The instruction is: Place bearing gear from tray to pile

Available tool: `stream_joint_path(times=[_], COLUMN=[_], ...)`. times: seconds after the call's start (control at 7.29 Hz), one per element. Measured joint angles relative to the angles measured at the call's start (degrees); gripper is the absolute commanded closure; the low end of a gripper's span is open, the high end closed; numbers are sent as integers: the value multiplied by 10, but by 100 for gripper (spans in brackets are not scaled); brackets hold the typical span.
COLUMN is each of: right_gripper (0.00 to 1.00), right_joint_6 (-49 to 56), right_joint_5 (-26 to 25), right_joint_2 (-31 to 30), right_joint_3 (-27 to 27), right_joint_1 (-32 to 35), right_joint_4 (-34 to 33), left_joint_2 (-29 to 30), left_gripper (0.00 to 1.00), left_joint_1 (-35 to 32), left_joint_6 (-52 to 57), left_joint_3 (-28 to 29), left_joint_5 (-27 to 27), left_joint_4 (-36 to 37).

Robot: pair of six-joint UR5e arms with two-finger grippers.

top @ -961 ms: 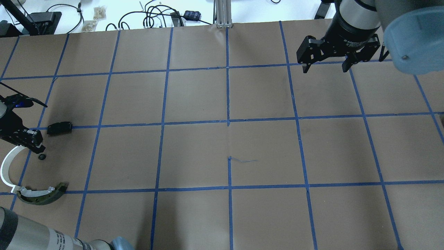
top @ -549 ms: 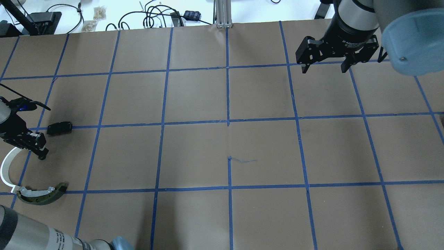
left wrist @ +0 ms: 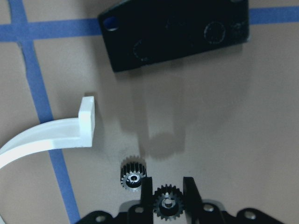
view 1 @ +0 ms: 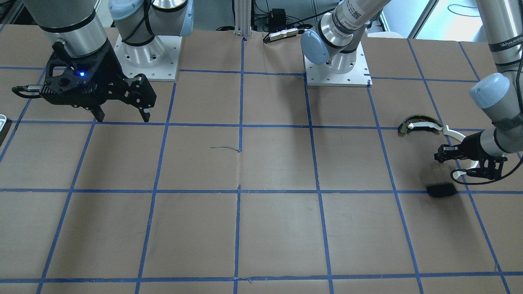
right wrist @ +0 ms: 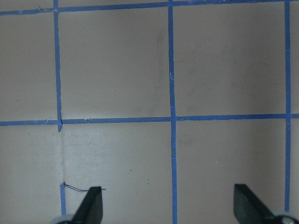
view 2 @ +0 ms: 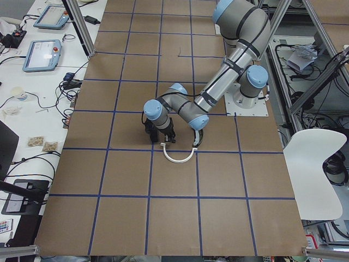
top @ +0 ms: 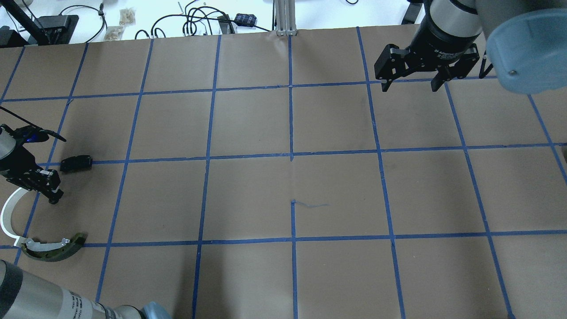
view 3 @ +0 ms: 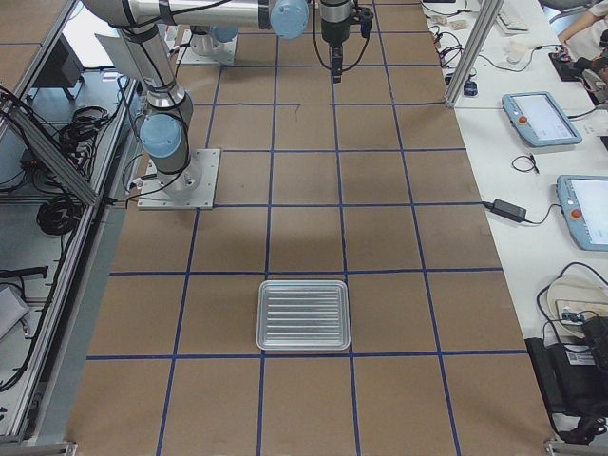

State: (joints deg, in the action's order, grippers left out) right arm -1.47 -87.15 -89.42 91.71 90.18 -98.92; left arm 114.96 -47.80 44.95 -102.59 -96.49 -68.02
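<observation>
My left gripper (left wrist: 167, 192) is shut on a tiny black toothed bearing gear (left wrist: 167, 203), held low over the table inside the pile. A second like gear (left wrist: 133, 175) lies on the paper just beside the fingers. The pile is a white arc strip (top: 6, 212), an olive-and-black curved piece (top: 53, 248) and a flat black plate (top: 76, 163). In the overhead view the left gripper (top: 54, 198) sits between the plate and the arc. My right gripper (top: 409, 84) is open and empty, high over the far right of the table. The tray (view 3: 304, 314) is empty.
The table is brown paper with a blue tape grid. Cables and small boxes (top: 199, 20) lie beyond its far edge. The arm bases (view 1: 337, 69) are bolted on at the robot's side. The tray stands far from the pile, at the right end.
My left gripper has shifted slightly right and toward the robot, so its tip now covers the loose gear in the overhead view. My right gripper has drifted a little to the left, still open.
</observation>
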Motion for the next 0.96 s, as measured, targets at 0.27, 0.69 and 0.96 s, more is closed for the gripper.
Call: stream_joint_path(times=[0.27, 0.69, 0.96], right_gripper=[0, 0, 0], right_joint_6=[-1, -1, -2], right_joint_5=[2, 1, 1], right_joint_2=[1, 1, 1], right_joint_3=[0, 2, -1], right_joint_1=[0, 0, -1], right_joint_4=[-2, -2, -2], left_joint_2=[1, 0, -2], left_gripper=[17, 11, 0], left_joint_1=[0, -1, -2], left_joint_6=[-13, -20, -29], left_joint_3=[2, 2, 3], left_joint_5=[0, 2, 3], left_joint_4=[1, -2, -8])
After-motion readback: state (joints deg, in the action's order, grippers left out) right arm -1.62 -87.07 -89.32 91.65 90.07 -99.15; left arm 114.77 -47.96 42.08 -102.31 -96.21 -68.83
